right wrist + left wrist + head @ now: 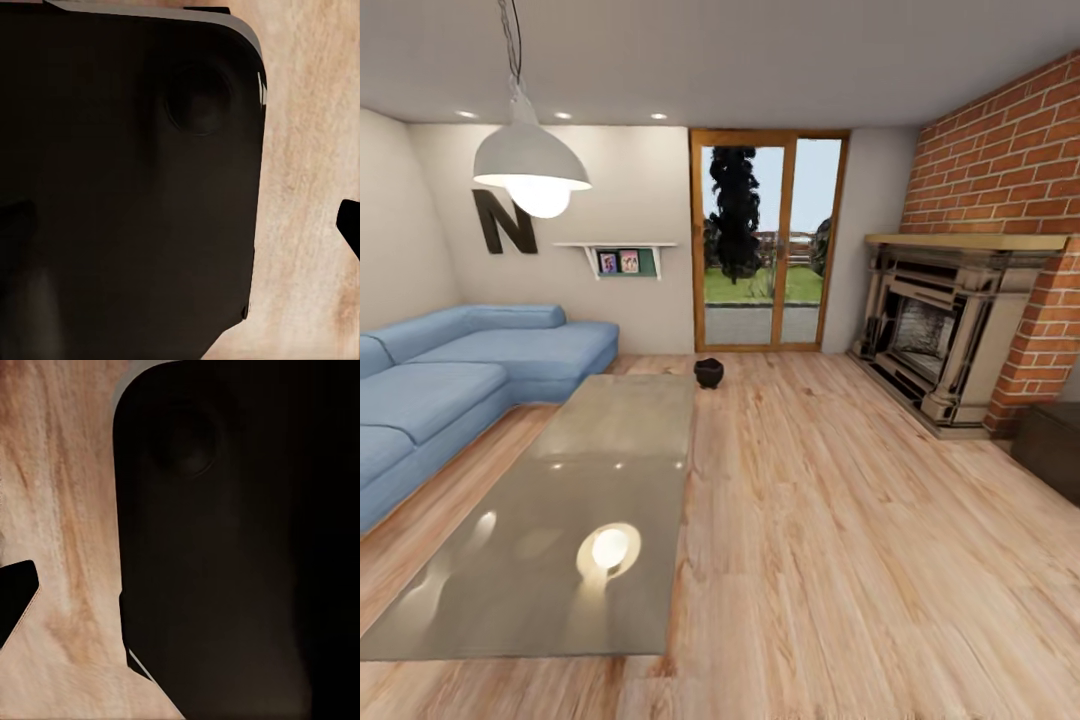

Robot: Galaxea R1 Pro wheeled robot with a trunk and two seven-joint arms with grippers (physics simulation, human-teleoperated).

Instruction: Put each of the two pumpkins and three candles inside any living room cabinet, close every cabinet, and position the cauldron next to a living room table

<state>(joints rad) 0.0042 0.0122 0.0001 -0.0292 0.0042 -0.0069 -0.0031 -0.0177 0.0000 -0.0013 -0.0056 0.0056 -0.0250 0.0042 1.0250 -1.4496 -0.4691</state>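
Here a squat black cauldron (708,372) sits mid-frame beside the glossy glass coffee table's (560,520) far corner; open plank floor (860,560) right. Pincer states: cannot tell.

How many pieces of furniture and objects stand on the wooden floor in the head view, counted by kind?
Blue corner sofa: 1
Low glass-topped coffee table: 1
Small black cauldron: 1
Stone fireplace: 1
Dark brown cabinet, partly in view: 1
Total: 5
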